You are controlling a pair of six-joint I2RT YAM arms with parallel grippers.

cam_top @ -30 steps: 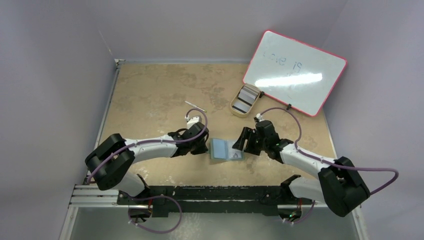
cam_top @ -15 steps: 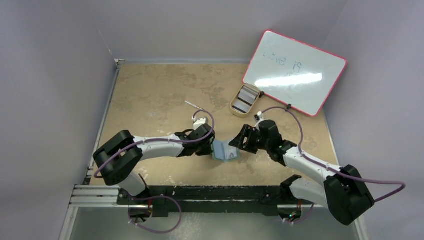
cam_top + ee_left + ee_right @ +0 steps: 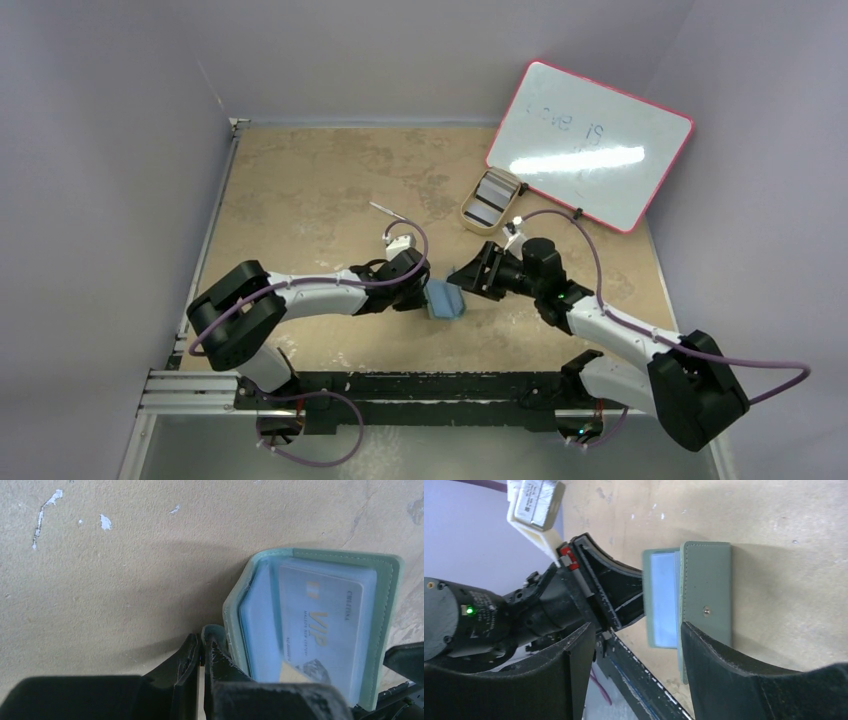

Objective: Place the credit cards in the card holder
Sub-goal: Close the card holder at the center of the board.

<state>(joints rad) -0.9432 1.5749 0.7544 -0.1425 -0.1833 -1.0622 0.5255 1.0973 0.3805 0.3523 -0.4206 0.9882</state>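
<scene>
Though hidden overhead, 1 credit card [image 3: 320,625] fills the card holder [image 3: 386,590].

The card holder [image 3: 705,590] has a matt, leather-like cover and a glossy clear plastic pocket. The tabletop [image 3: 125,555] looks rough and grainy; the whiteboard [image 3: 590,145] is glossy.

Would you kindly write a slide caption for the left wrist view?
Left jaws pinch an edge of the card holder, a VIP card visible in its pocket.
</scene>
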